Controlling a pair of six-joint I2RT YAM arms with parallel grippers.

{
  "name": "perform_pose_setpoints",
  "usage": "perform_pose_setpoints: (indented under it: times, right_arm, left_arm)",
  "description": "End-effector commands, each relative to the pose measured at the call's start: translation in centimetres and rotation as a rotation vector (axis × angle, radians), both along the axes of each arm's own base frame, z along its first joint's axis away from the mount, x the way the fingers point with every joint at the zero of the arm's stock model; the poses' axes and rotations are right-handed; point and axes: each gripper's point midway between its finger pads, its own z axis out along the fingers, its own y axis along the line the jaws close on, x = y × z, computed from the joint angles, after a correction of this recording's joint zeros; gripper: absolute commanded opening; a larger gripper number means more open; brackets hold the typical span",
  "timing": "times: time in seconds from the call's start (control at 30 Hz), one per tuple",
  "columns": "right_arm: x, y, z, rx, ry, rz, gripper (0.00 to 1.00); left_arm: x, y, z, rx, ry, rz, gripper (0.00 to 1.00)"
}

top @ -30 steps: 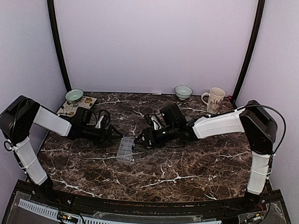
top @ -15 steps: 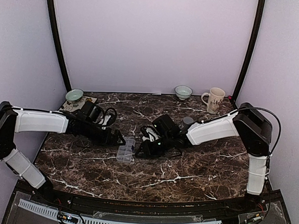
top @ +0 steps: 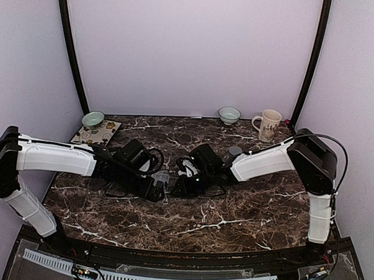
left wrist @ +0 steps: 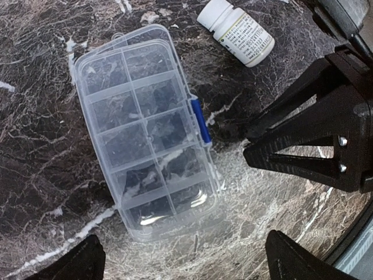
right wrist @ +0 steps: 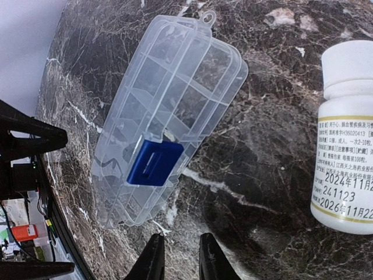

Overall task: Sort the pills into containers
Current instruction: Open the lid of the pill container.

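A dark marble table (top: 246, 211) veined in white stands between pale lilac walls (top: 191, 53). The organizer box (left wrist: 145, 134) lies flat near the table's middle, and both arms reach in toward it. In the top view only a corner of it shows past the left arm.

The left claw (left wrist: 189, 265) hangs over the box with its fingers spread wide apart and holds nothing. In its wrist view the box runs from 11 o'clock to 5 o'clock.

The right claw (right wrist: 179, 262) sits low at the box's 3 o'clock, just beside the blue latch (left wrist: 201, 121). Its fingers are drawn almost together with nothing between them.

A white pill bottle (left wrist: 239, 32) lies on its side at the box's 1 o'clock, apart from it.

At the table's far edge are a bowl (top: 93, 119) on a patterned mat (top: 97, 133) at 10 o'clock, a second bowl (top: 229, 114) at 1 and a mug (top: 268, 124) at 2.
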Motion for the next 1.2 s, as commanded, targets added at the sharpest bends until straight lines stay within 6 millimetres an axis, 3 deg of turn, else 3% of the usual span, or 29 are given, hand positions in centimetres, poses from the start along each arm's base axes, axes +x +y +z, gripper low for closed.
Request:
perform_pose_setpoints:
  times: [0.0, 0.23, 0.57, 1.17]
  right_arm:
    - [0.2, 0.9, 0.3, 0.016, -0.014, -0.003, 0.2]
    - [0.1, 1.1, 0.4, 0.031, 0.002, -0.01, 0.15]
    - [0.1, 1.1, 0.7, 0.037, 0.002, -0.015, 0.13]
    - [-0.1, 0.9, 0.3, 0.031, 0.008, -0.009, 0.1]
  left_arm:
    - [0.0, 1.1, 0.6, 0.069, -0.053, 0.076, 0.99]
    - [-0.5, 0.9, -0.6, 0.125, -0.054, 0.081, 0.99]
    - [0.0, -1.1, -1.5, 0.175, -0.078, 0.058, 0.99]
    - [1.1, -0.6, -2.5, 0.283, -0.098, 0.087, 0.96]
